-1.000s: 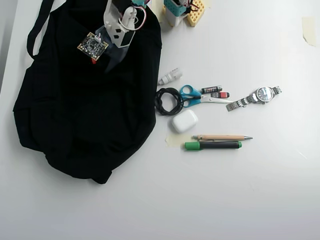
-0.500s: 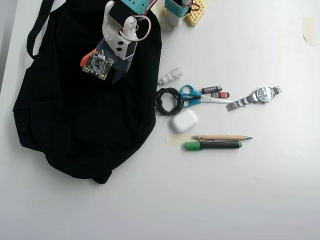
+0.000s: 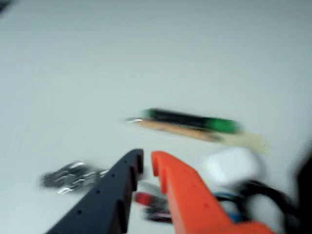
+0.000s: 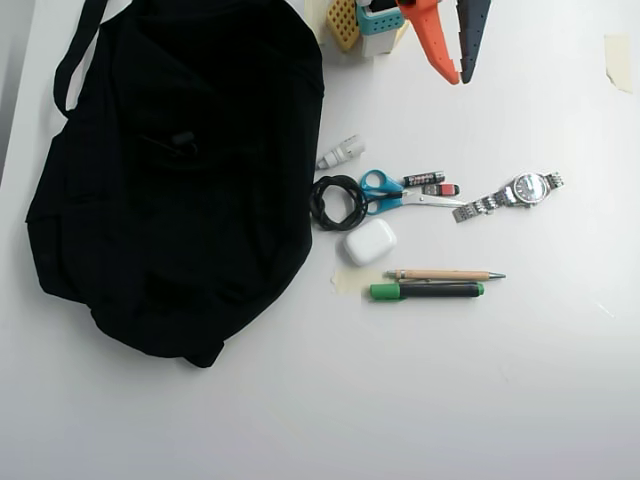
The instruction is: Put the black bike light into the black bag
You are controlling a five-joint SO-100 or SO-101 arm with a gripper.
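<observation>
Overhead and wrist views of one moment. The pincer (image 4: pixel 461 72) hangs at the far edge of the surface (image 4: pixel 300 400) in the overhead view. Its orange and dark fingers stand a narrow gap apart with nothing between them. The wrist view, though blurred by motion, shows the same narrow, empty pincer (image 3: pixel 147 161).

The black bike light (image 4: pixel 181 140) lies well to the left of the pincer, on the upper face of the black bag (image 4: pixel 150 260). Between the two is a cluster of small items. The light appears only as a small dark lump, black on black. Whether it has a red spot or a strap loop cannot be told.

The bag fills the left half of the overhead view, and its strap runs to the far left corner. Right of the bag lie a coiled black cable (image 4: pixel 338 200), blue-handled scissors (image 4: pixel 385 192), a white earbud case (image 4: pixel 370 241), a metal watch (image 4: pixel 510 195) and a green-and-black marker (image 4: pixel 427 290).

No brand, label or writing can be read in either view.
</observation>
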